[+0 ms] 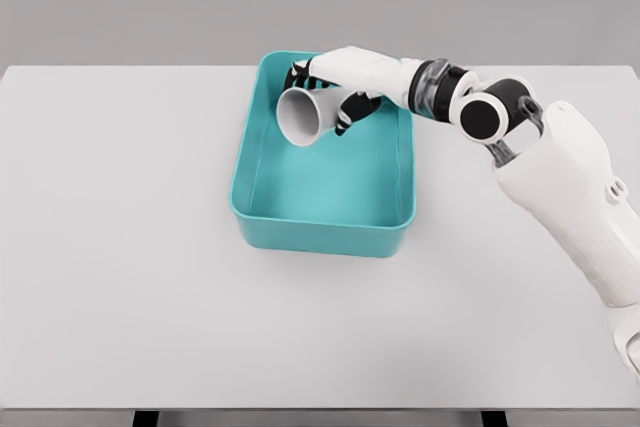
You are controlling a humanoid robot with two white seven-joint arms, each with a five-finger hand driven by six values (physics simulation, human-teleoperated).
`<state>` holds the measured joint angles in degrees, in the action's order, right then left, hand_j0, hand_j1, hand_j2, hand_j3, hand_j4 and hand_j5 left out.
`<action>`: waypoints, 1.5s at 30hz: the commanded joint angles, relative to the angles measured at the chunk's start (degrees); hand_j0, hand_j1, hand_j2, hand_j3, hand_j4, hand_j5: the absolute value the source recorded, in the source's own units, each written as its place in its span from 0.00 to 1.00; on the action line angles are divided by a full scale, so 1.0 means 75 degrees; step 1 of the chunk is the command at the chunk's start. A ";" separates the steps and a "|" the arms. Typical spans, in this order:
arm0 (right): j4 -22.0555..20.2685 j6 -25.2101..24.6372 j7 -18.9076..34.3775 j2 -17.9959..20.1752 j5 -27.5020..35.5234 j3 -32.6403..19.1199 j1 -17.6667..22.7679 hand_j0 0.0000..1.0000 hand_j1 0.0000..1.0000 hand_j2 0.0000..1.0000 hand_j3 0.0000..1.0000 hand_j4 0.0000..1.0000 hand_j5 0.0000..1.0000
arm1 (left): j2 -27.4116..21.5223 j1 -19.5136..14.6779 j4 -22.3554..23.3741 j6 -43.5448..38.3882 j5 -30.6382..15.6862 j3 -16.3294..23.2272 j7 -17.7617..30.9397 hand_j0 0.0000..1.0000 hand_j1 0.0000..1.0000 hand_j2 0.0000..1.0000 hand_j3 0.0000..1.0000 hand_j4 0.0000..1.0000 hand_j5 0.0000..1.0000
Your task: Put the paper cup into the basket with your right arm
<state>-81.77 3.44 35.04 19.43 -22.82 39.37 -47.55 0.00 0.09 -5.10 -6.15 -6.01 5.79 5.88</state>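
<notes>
the right hand (335, 87) has its fingers curled round a white paper cup (303, 115), tipped sideways over the teal basket's (320, 227) far end. light, crushable; hold its sidewall gently.

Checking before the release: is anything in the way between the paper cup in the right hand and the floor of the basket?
Nothing visible. The right hand holds the paper cup tilted on its side over the far end of the teal basket, whose interior looks empty.
</notes>
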 commanded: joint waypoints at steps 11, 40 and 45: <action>-0.0453 -0.0037 -0.0005 0.0303 0.0019 0.0035 0.0000 0.91 0.91 0.91 0.91 0.91 0.91 | 0.0000 0.0000 0.0000 0.0000 0.0005 0.0001 0.0002 1.00 1.00 1.00 1.00 1.00 1.00; -0.2492 0.1897 -0.0005 0.2741 0.3969 -0.4934 0.4816 1.00 1.00 1.00 1.00 1.00 1.00 | 0.0000 0.0000 0.0000 0.0011 0.0017 -0.0010 0.0002 1.00 1.00 1.00 1.00 1.00 1.00; -0.2457 0.1909 -0.0005 0.2729 0.3980 -0.4945 0.4887 1.00 1.00 1.00 1.00 1.00 1.00 | 0.0000 -0.0012 -0.0023 0.0012 -0.0089 -0.0033 0.0002 1.00 1.00 1.00 1.00 1.00 1.00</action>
